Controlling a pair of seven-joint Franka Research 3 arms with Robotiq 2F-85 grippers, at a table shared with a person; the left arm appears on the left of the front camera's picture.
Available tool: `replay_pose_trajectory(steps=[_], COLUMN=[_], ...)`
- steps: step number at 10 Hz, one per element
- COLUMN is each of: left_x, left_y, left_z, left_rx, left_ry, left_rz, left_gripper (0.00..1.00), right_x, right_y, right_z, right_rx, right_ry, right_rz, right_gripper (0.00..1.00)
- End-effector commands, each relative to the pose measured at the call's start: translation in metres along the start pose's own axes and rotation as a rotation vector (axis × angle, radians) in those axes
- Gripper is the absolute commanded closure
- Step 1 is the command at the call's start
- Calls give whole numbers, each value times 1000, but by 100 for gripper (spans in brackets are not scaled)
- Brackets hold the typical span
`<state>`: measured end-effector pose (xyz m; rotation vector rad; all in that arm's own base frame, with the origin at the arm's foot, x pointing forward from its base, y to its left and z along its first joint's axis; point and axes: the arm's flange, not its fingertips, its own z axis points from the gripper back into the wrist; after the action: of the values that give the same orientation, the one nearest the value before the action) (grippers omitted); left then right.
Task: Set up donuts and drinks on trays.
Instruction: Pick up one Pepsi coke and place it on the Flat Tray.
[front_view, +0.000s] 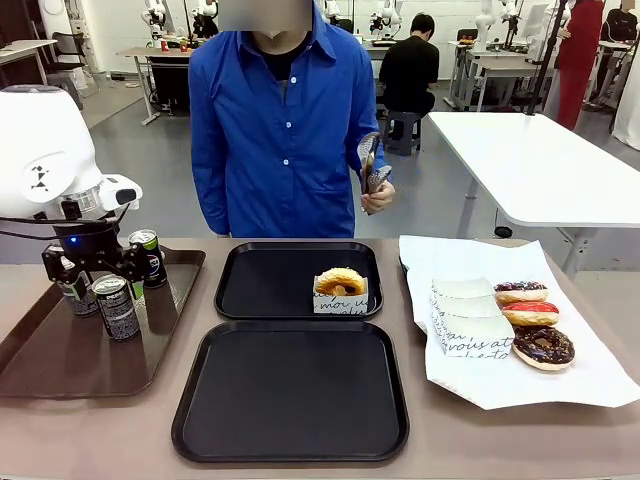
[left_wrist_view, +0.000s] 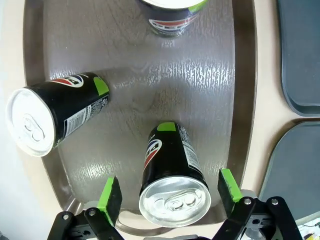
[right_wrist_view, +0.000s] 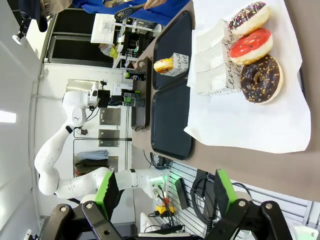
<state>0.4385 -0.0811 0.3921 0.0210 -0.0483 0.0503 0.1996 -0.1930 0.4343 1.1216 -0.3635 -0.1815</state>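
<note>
Brown table (front_view: 470, 445) — black trays (front_view: 290, 390), grey floor (front_view: 160, 150)

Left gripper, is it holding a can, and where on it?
No, nothing is held. The open left gripper is at a can, with a pad on each side, not touching it.

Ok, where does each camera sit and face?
Front: fixed between the arms, facing the person across the table; left gripper over the brown tray.
Left wrist: looks down between its open pads onto a can.
Right wrist: rolled sideways, past the open right gripper at donuts on white paper; left arm beyond.
Shared: front and right wrist both show the glazed donut on a black tray.
</note>
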Motion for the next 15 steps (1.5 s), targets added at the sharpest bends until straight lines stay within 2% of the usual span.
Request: replay_pose_trajectory(steps=[1, 5, 7, 8, 9, 10, 11, 15], left_x=[1, 3, 5, 5, 6, 5, 5, -1], left_y=[0, -1, -1, -1, -1, 0, 1, 2], left_z=[-1, -6, -9, -9, -9, -9, -9, 3], left_rx=[-27, -53, -60, -58, -56, -54, -52, -39], left_ry=[20, 22, 13, 10, 0, -4, -8, -29], left_rz=[37, 51, 47, 39, 31, 24, 16, -41], left_gripper=[0, 0, 9, 56, 63, 58, 100, 98], right_x=[1, 1, 1, 1, 1, 1, 1, 1], right_y=[1, 1, 1, 1, 1, 1, 1, 1], right_z=[0, 0, 0, 0, 0, 0, 0, 0], right_rx=[15, 15, 15, 15, 15, 15, 15, 15], right_ry=[-5, -5, -5, -5, -5, -5, -5, -5], right_rz=[9, 9, 9, 9, 9, 9, 9, 9], right_gripper=[0, 0, 0, 0, 0, 0, 0, 0])
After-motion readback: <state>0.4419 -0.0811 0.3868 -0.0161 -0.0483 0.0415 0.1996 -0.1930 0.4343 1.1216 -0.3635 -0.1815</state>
